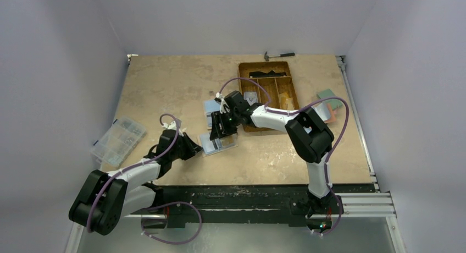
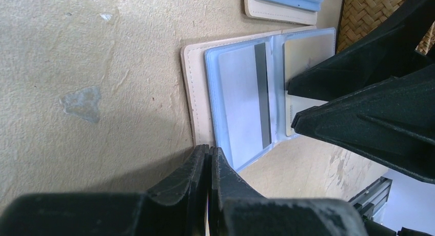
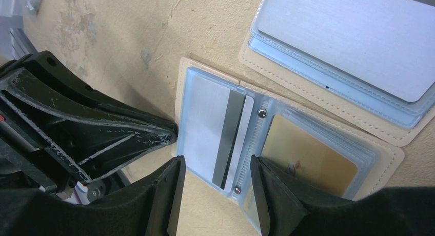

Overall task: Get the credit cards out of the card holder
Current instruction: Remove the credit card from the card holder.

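The tan card holder (image 1: 218, 143) lies open on the table, its light blue sleeves up. In the left wrist view a greyish credit card (image 2: 238, 102) with a dark stripe sits in one sleeve and a beige card (image 2: 308, 66) in the other. My left gripper (image 2: 209, 150) is shut, its tips on the holder's tan edge (image 2: 192, 92). My right gripper (image 3: 215, 166) is open, its jaws on either side of the striped card's sleeve (image 3: 213, 128) at the near edge. A second tan holder (image 3: 338, 61) with greyish cards on top lies just beyond.
A brown compartment tray (image 1: 269, 93) stands right of the holders, close to the right arm. A clear organiser box (image 1: 118, 138) sits at the left edge. A hammer (image 1: 277, 55) lies at the back. Flat, booklet-like things lie at the right.
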You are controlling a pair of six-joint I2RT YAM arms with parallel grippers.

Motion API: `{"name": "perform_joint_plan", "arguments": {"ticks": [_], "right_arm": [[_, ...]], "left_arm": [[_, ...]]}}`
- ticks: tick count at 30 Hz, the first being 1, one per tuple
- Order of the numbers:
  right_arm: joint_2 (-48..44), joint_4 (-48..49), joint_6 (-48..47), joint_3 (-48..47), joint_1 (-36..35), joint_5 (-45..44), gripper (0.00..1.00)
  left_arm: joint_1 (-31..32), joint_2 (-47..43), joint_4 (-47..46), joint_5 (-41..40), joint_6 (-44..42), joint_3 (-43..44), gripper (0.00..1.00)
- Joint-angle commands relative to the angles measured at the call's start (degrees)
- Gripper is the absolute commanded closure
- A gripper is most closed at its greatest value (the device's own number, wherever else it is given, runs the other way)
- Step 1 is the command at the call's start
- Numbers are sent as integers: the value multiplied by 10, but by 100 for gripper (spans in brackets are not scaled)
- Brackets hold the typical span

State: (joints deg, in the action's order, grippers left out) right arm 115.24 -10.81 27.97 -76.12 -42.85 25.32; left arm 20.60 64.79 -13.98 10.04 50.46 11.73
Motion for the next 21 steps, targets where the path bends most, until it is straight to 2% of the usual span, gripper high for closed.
{"name": "perform_joint_plan", "arguments": {"ticks": [1,6,15,21], "right_arm": [[26,-20,-9,-1,-4,-8,41],[34,-26,-16,-7,-14,-8,42],[21,-49,-29,-12,-18,-141,38],[22,-57,-40,-16,-29,-160,36]], "left_arm": [[1,2,50,21,-1,-21,100],[1,-6,50,23,1,-22,100],[1,-13,59,19,1,-22,100],[1,-16,58,21,2,-17,100]]}}
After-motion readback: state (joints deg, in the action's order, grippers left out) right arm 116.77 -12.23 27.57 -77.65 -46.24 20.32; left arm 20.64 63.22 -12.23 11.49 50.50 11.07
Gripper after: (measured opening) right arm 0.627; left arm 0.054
